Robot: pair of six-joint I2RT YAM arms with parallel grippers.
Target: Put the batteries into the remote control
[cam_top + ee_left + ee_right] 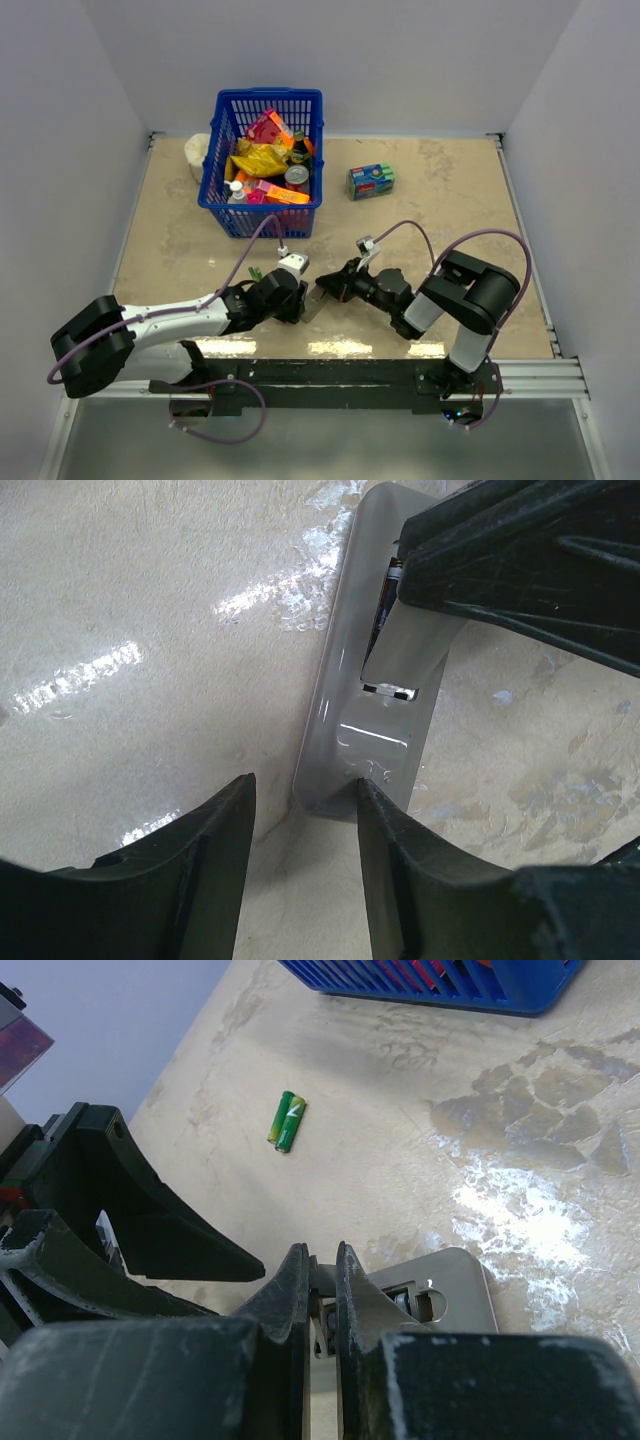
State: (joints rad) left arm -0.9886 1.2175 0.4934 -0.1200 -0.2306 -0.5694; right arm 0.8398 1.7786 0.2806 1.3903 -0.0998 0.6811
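The grey remote control (345, 730) lies back up on the table, between the two grippers (311, 306). My left gripper (303, 782) is open, and its right fingertip (366, 790) rests on the remote's near end with nothing between the jaws. My right gripper (320, 1250) is shut on a thin grey cover (405, 645), held tilted over the open battery compartment. A dark battery (408, 1303) lies inside that compartment, mostly hidden by the fingers. In the top view, the left gripper (298, 300) and the right gripper (323, 287) almost touch.
A bright-green pair of batteries (286, 1121) (255, 272) lies on the table left of the grippers. A blue basket (262, 215) full of packets stands behind, with a white object (198, 155) at its left. A blue-green box (370, 181) sits at the back right.
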